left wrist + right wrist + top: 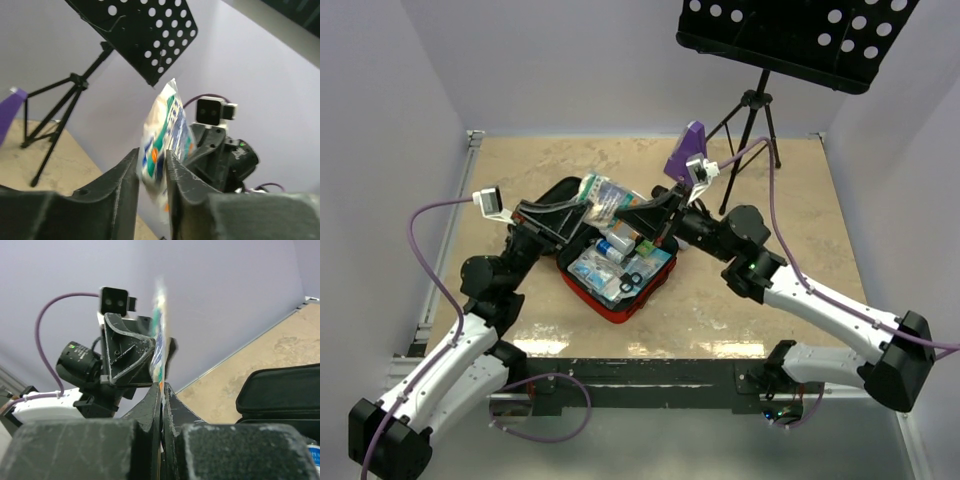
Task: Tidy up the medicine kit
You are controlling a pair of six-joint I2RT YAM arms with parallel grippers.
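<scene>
The medicine kit (654,293) lies open at mid-table, red outside with black lining, with bottles and packets inside. Its black edge shows in the right wrist view (280,390). A white packet with blue, green and orange print (605,197) is held in the air above the kit's far side. My left gripper (582,210) is opening to let go of it on the left, and the packet (165,135) sits between its jaws (152,167). My right gripper (642,215) is shut on the packet's thin edge (159,335), with its jaws (162,387) pressed together.
A purple wedge-shaped metronome (687,150) stands behind the right gripper. A black perforated music stand (800,30) on a tripod (750,110) rises at the back right. Walls enclose the table on the left, back and right.
</scene>
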